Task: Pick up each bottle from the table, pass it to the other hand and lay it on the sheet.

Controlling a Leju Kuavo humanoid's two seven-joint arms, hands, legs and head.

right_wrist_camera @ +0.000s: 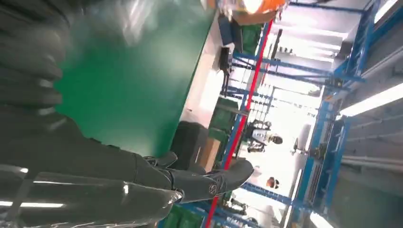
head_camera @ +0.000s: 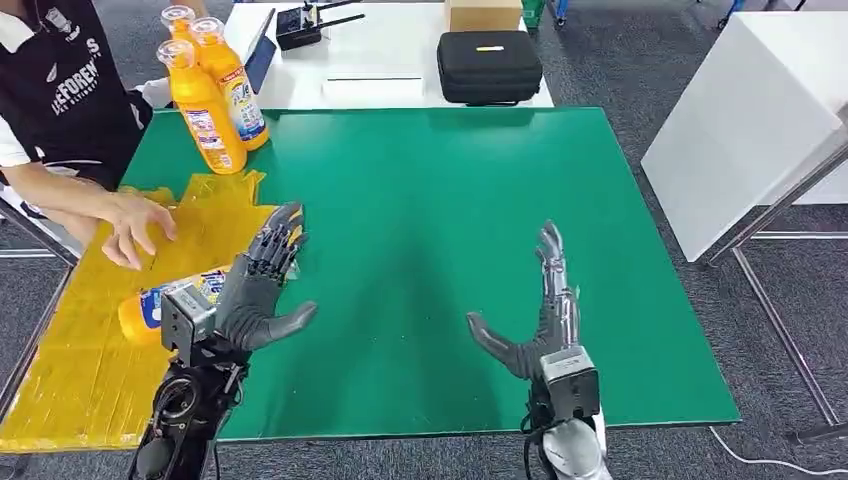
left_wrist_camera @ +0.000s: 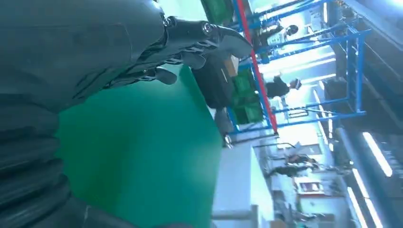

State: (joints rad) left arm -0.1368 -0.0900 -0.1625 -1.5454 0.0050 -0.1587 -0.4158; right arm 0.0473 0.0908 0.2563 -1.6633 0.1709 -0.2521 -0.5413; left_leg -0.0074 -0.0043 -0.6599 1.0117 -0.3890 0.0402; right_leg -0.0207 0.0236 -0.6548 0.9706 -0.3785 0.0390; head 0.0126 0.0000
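My left hand (head_camera: 255, 290) hovers over the green table (head_camera: 440, 230) at the edge of the yellow sheet (head_camera: 90, 330), fingers spread and thumb out to the side, holding nothing; my right hand (head_camera: 545, 320) hovers well apart from it over bare green surface, likewise released with its fingers extended forward and its thumb splayed toward the middle. One orange bottle (head_camera: 165, 305) lies on its side on the sheet, just beside my left wrist and partly hidden behind it, its label facing up. Three more upright bottles (head_camera: 212, 95) of the same orange plastic, with clear caps and blue-and-red labels, stand close together at the table's far left corner, beyond the sheet. A person's hand (head_camera: 135, 228) is held over the sheet with bent fingers, between the upright bottles and the lying one. The sheet is crinkled and glossy, with a ragged far edge; the table top is smooth and matte. Past the table's far edge a white table (head_camera: 300, 70) carries a black zipped case (head_camera: 489, 66) with rounded corners, a cardboard box (head_camera: 484, 14) and a small black device (head_camera: 298, 27). A white slanted panel (head_camera: 745, 120) stands to the right.
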